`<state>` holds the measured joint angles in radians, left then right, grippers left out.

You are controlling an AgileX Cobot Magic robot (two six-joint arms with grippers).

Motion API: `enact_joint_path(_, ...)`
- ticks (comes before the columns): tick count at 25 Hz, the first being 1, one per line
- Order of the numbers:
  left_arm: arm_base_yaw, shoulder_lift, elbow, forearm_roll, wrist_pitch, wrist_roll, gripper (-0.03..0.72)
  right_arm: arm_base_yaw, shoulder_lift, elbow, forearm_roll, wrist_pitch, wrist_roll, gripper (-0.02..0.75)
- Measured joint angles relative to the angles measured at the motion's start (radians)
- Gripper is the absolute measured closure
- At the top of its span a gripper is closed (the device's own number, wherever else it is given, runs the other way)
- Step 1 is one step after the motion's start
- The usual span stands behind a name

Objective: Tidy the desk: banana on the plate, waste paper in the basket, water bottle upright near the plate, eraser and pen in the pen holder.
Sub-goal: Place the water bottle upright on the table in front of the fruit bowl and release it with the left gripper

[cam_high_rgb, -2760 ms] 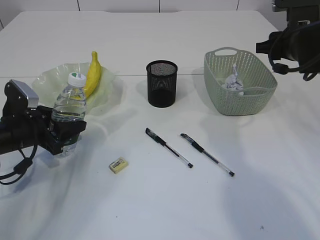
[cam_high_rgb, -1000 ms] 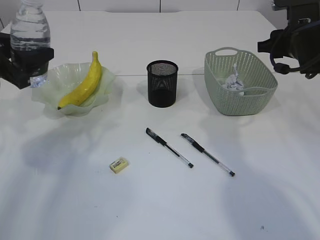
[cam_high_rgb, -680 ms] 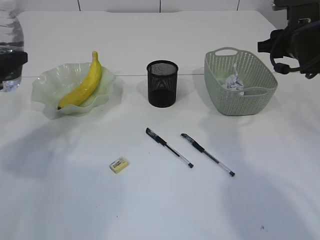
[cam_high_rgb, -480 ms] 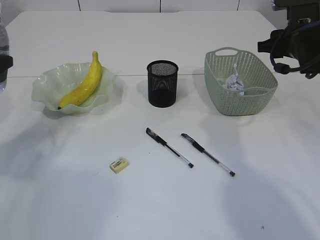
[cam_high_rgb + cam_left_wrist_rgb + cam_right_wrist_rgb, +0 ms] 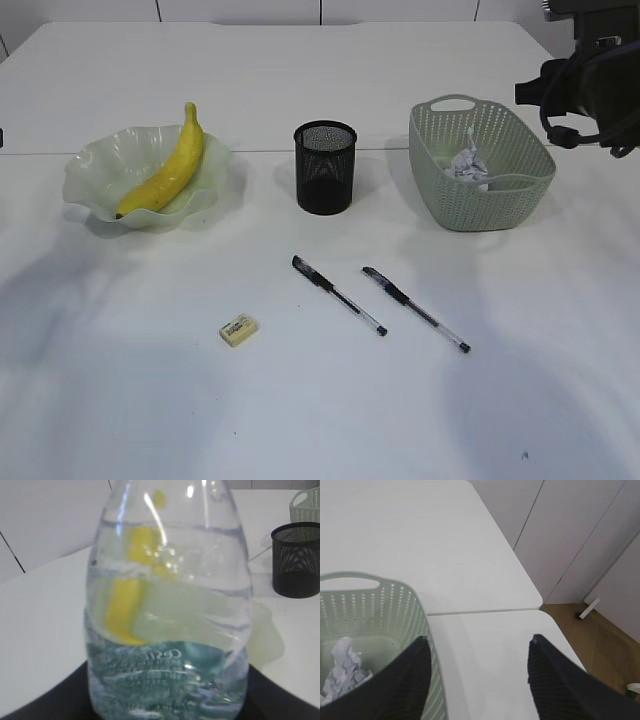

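Gripping the water bottle (image 5: 167,605), the left claw (image 5: 167,700) holds; right claw (image 5: 477,675) gapes empty.

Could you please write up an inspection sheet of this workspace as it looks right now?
Surface: white table, a seam running across it behind the plate.
Job's things: banana lies on the green plate; waste paper in the basket; two pens and the eraser lie on the table, outside the mesh pen holder; water bottle upright in the left claw, out of the exterior view.
Clutter: nothing seen.
Grippers: left claw closed on the bottle; right claw open and empty beside the basket.
Cables: black cables on the right arm.
Surroundings: white wall panels, wooden floor.
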<state>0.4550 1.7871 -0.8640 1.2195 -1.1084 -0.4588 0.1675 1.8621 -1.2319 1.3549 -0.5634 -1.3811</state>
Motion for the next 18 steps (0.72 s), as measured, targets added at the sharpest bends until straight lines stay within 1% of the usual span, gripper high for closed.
enact_joint_path(7, 0.002, 0.0, 0.0, 0.085, -0.002, -0.039, 0.309, 0.0, 0.0, 0.0, 0.0, 0.0, 0.0, 0.276)
enact_joint_path(18, 0.004, 0.02, 0.0, 0.113, -0.013, -0.043, 0.309, 0.0, 0.0, 0.0, 0.0, 0.0, -0.001, 0.276)
